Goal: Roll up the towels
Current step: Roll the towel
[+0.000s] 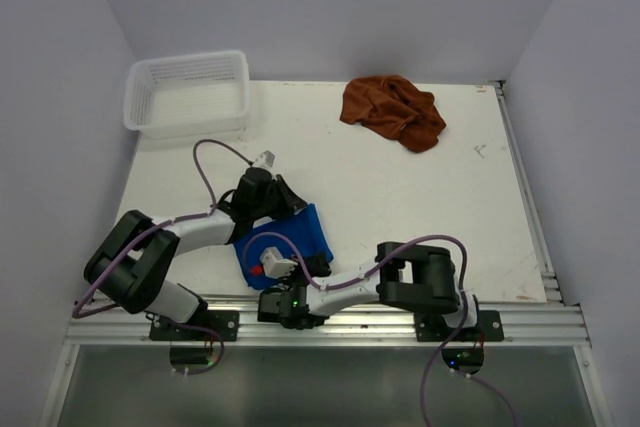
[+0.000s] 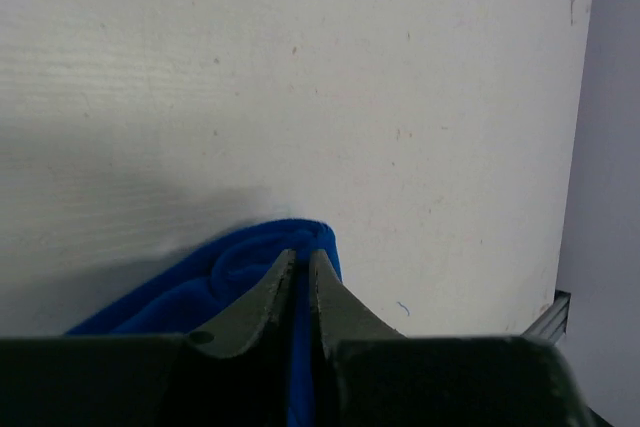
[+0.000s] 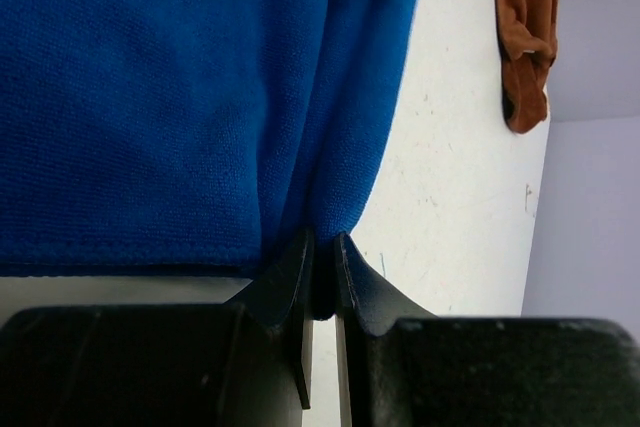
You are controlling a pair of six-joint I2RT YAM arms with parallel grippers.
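ENTRY: towel rolling, 2 arms, 1 table

1. Blue towel [image 1: 292,239]: found near the table's [image 1: 420,197] near edge, between the 2 arms, bunched and partly folded. No roll is formed yet.
2. Rust-brown towel [image 1: 392,112]: crumpled at the far side, well apart from both arms and untouched.
3. Left gripper [image 2: 303,257]: jaws are pressed almost together, with a fold of blue cloth pinched between them at the towel's far corner.
4. Right gripper [image 3: 322,242]: jaws are nearly closed, and a crease at the towel's near hem is nipped at the tips.
5. Step in hand, as judged: towel 1 of 2 is gripped at 2 points, in readiness for the first turn of the roll.
6. Next move, as judged: the left jaws are to open and close again, then the right pinch is to be let go.
7. Room: the metal rail [image 1: 330,325] lies just in front of the towel, so little is spare on the near side. Bare board is open toward the far side. The white mesh basket [image 1: 187,130] sits in the far left corner, well clear
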